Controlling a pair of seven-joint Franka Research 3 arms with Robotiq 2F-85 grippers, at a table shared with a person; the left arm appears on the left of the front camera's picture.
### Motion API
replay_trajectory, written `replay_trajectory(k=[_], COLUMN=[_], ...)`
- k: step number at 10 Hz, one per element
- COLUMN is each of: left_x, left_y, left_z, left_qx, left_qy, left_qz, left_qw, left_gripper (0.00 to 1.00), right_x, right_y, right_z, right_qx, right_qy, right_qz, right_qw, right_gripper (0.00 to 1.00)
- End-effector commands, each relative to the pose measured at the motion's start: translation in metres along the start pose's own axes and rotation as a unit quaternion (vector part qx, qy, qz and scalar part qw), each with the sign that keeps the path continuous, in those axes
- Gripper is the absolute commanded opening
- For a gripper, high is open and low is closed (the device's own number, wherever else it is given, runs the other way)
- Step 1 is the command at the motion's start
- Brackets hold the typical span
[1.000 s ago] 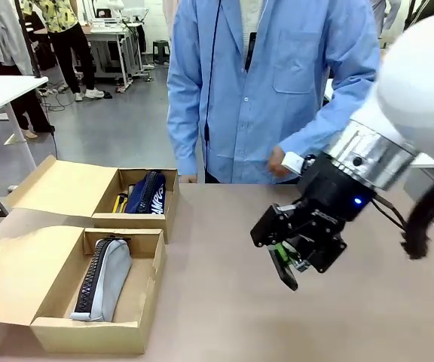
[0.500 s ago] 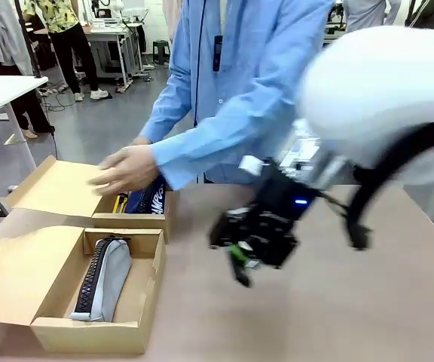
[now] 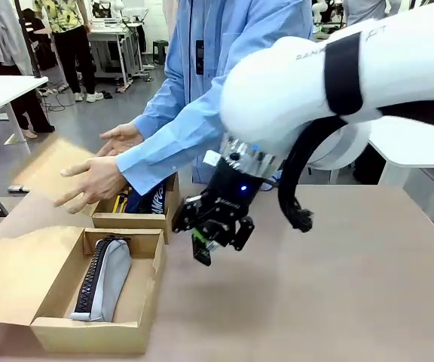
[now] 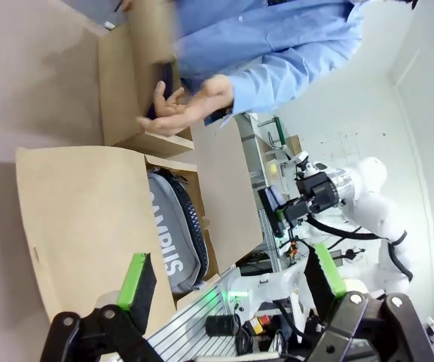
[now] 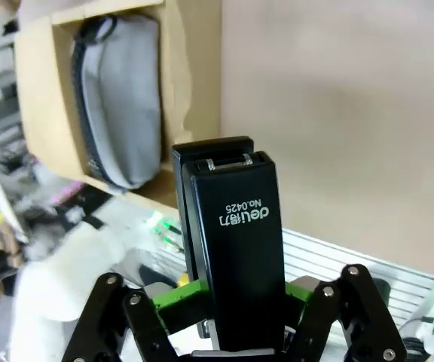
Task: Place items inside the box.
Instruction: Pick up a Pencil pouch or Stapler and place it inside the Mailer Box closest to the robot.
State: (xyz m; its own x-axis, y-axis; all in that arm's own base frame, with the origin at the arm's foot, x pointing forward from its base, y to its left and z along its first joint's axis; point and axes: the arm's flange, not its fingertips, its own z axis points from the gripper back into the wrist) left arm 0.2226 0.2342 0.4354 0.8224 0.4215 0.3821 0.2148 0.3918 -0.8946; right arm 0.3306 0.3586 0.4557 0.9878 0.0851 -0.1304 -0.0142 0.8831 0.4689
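Just past the right-hand wall of the box (image 3: 159, 271), over bare counter (image 3: 315, 302), the right jaws are clamped tight on a black stapler (image 5: 236, 249). They grip its rear half between the green pads (image 5: 175, 298), so the printed nose juts out ahead. My guess is that this lengthwise hold is meant to let it go down into the box nose first. Inside the box a grey zip pouch (image 3: 105, 277) lies along the left side, and the strip of floor by the right wall looks free for the stapler. The wide lid flap (image 4: 81, 219) lies folded flat outward, so the opening is clear from above.

The left jaws stand wide apart with nothing between their pads (image 4: 136, 280), high above the counter, apparently parked out of the way.

Behind sits a smaller box (image 3: 130, 221) holding a navy patterned pouch (image 3: 148, 197). The person's hands (image 3: 96, 181) reach over it at its raised flap, close to the right arm (image 3: 300, 90), so there is little room to spare.

The counter is a matte pinkish-brown sheet, bare on the right. Beyond it the room has a grey floor, white tables and other people standing farther off.
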Motion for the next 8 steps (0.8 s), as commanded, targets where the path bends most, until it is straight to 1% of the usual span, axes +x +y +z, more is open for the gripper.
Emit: replay_trajectory(k=[1,2,3,5,6,7,8], left_x=[0.000,0.000,0.000,0.000,0.000,0.000,0.000], left_y=[-0.002,-0.002,-0.002,-0.002,-0.002,-0.002,-0.002], left_z=[0.000,0.000,0.000,0.000,0.000,0.000,0.000], left_qx=[-0.009,-0.009,-0.009,-0.009,-0.009,-0.009,-0.009], left_qy=[-0.006,-0.006,-0.006,-0.006,-0.006,-0.006,-0.006], left_qz=[-0.009,-0.009,-0.009,-0.009,-0.009,-0.009,-0.009], left_qw=[1.000,1.000,1.000,1.000,1.000,1.000,1.000], left_gripper=[1.00,1.00,1.00,1.00,1.00,1.00,1.00], right_x=[-0.041,-0.061,-0.081,-0.112,-0.115,-0.114,-0.108], right_y=[-0.081,-0.122,-0.158,-0.226,-0.251,-0.265,-0.267], right_z=[0.058,0.078,0.088,0.095,0.092,0.085,0.078], right_qx=[0.127,0.171,0.190,0.223,0.236,0.250,0.250], right_qy=[-0.038,-0.043,-0.059,-0.088,-0.104,-0.117,-0.112], right_qz=[-0.027,-0.042,-0.072,-0.106,-0.163,-0.167,-0.159], right_qw=[0.991,0.983,0.977,0.965,0.952,0.947,0.949], right_gripper=[0.00,0.00,0.00,0.00,0.00,0.00,0.00])
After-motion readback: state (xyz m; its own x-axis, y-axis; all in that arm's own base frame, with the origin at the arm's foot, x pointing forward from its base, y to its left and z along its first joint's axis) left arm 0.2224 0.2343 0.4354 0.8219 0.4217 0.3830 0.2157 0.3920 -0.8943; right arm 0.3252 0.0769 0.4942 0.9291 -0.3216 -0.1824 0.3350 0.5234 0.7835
